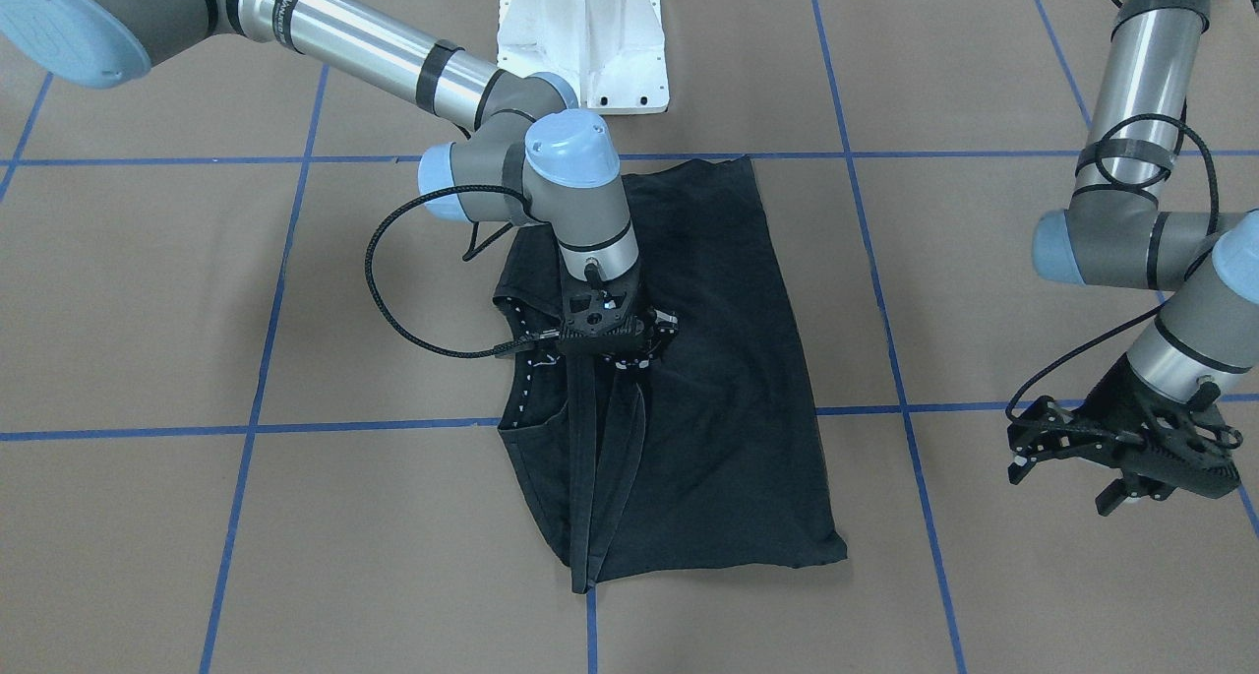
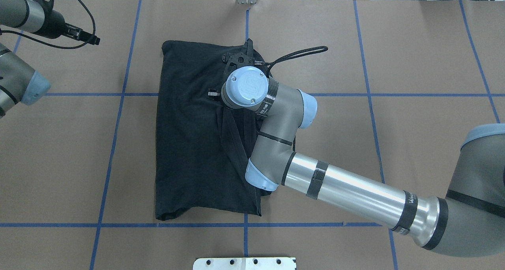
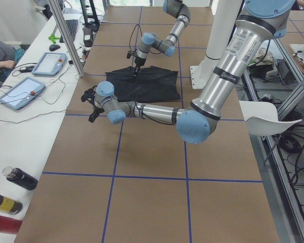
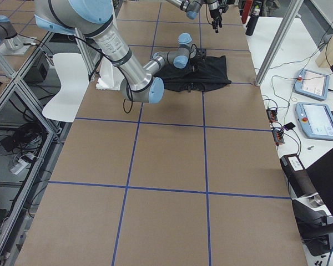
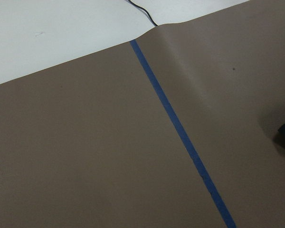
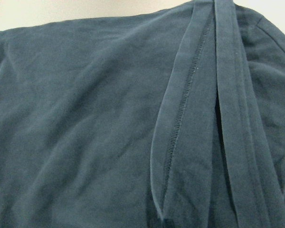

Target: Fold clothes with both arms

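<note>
Now | I see right arm (image 1: 393, 59) reaching from upper left, wrist tilted, right gripper (image 1: 618, 351) pinching a raised fold of shirt (image 1: 728, 359) at centre | left gripper (image 1: 1019, 448) lower right, tilted, fingers parted.

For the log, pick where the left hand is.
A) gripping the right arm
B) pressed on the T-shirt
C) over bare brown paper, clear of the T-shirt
C: the left hand hangs over bare table paper off to the side of the T-shirt, touching neither it nor the right arm.
</note>
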You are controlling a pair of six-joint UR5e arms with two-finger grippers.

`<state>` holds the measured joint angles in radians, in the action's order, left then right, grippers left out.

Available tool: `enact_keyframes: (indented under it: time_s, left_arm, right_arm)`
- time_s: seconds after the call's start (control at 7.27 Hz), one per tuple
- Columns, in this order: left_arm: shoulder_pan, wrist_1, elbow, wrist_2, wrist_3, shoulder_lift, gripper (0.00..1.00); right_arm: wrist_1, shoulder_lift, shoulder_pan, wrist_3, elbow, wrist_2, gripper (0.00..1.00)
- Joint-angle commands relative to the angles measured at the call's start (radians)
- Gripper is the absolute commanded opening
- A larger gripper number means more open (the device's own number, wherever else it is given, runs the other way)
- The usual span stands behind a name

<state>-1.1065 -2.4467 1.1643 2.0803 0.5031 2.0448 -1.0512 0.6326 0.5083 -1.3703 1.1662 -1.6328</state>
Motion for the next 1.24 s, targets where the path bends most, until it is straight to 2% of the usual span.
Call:
enact_keyframes:
  time_s: [0.0, 0.28, 0.83, 0.96, 1.1]
  left_arm:
    - [0.002, 0.0, -0.002, 0.0, 0.0, 0.0, 1.0]
    - [0.002, 0.0, 0.0, 0.0, 0.0, 0.0, 1.0]
    - [0.004, 0.0, 0.0, 0.0, 0.002, 0.0, 1.0]
    - [0.008, 0.0, 0.0, 0.0, 0.002, 0.0, 1.0]
    - [0.008, 0.0, 0.0, 0.0, 0.002, 0.0, 1.0]
  right_arm:
    - [-0.001, 0.057, 0.004, 0.0, 0.07, -0.012, 0.0]
    - [-0.001, 0.2, 0.006, 0.005, 0.202, -0.016, 0.0]
    - [0.0, 0.277, 0.01, 0.039, 0.246, -0.024, 0.0]
    - [-0.003, 0.276, 0.019, 0.04, 0.257, -0.038, 0.16]
    - [-0.007, 0.265, 0.025, 0.039, 0.259, -0.039, 0.99]
